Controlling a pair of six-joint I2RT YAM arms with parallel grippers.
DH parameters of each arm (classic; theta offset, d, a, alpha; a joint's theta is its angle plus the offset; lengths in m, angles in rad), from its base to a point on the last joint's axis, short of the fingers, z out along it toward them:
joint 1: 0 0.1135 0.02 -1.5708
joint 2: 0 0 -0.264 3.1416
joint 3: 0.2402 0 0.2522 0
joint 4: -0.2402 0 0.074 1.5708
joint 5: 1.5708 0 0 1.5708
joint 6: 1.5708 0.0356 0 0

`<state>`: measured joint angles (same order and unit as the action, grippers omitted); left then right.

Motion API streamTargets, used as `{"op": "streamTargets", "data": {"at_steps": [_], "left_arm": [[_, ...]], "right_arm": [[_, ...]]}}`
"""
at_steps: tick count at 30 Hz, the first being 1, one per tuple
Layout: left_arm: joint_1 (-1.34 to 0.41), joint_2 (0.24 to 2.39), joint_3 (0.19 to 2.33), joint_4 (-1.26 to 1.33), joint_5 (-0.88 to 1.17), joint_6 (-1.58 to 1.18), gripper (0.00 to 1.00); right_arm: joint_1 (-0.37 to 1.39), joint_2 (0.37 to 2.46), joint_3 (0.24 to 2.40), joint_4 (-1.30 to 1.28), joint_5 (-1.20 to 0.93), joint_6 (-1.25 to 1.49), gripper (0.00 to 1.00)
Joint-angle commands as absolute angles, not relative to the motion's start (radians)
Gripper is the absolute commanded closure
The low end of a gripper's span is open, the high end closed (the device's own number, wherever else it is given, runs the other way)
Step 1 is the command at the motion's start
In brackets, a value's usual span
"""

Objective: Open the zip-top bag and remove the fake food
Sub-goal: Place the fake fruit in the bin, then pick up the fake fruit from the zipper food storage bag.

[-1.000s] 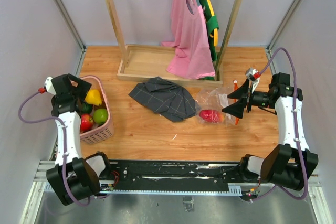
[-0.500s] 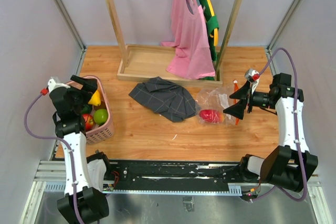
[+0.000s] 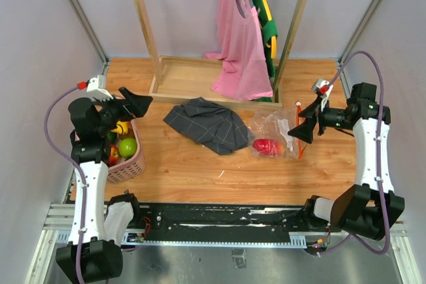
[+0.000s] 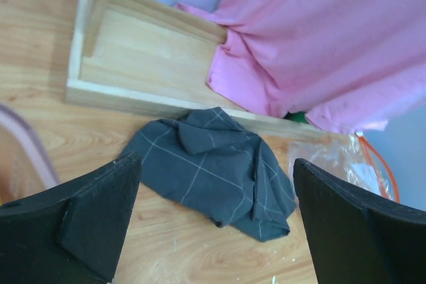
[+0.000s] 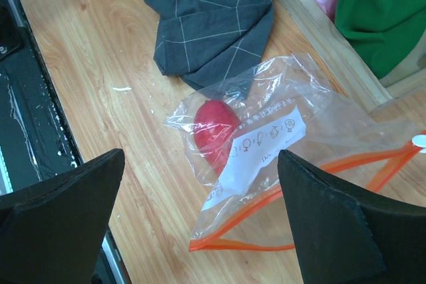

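The bench (image 3: 200,171) is carrying a checked cloth (image 4: 213,171), which is lying ahead of the left pincer (image 3: 138,106); that pincer is hovering released, gripping nothing. The bag (image 5: 313,98) is lying just below the right pincer (image 3: 301,130), which is also standing spread and empty. One red fruit (image 5: 214,131) is sitting inside the bag, beneath that pincer.

One zip-top bag (image 5: 319,118), one red fake fruit (image 5: 214,128) inside, one checked cloth (image 3: 206,123), one pink basket (image 3: 125,167)

wooden table (image 3: 186,164) under grey cloth (image 3: 206,123), zip-top bag (image 3: 271,123), pink basket (image 3: 137,149), rack base (image 3: 181,82)
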<state>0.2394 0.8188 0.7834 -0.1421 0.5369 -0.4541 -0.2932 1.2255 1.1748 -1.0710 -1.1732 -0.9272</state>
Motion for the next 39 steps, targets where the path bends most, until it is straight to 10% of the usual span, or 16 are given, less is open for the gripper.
{"op": "streamTargets", "data": {"at_steps": [1,15,39], "left_arm": [[0.184,0.815,0.811,-0.172,0.592,-0.354,0.01],[-0.301,0.798,0.784,-0.026,0.501,-0.311,0.01],[-0.77,1.004,0.599,0.411,0.218,-0.661,0.25]], "right_arm": [[-0.308,1.233,1.227,-1.025,-1.136,-0.856,0.02],[-0.308,1.097,1.088,-0.507,-0.876,-0.29,0.02],[-0.439,1.284,1.137,-0.827,-0.849,-0.893,0.08]]}}
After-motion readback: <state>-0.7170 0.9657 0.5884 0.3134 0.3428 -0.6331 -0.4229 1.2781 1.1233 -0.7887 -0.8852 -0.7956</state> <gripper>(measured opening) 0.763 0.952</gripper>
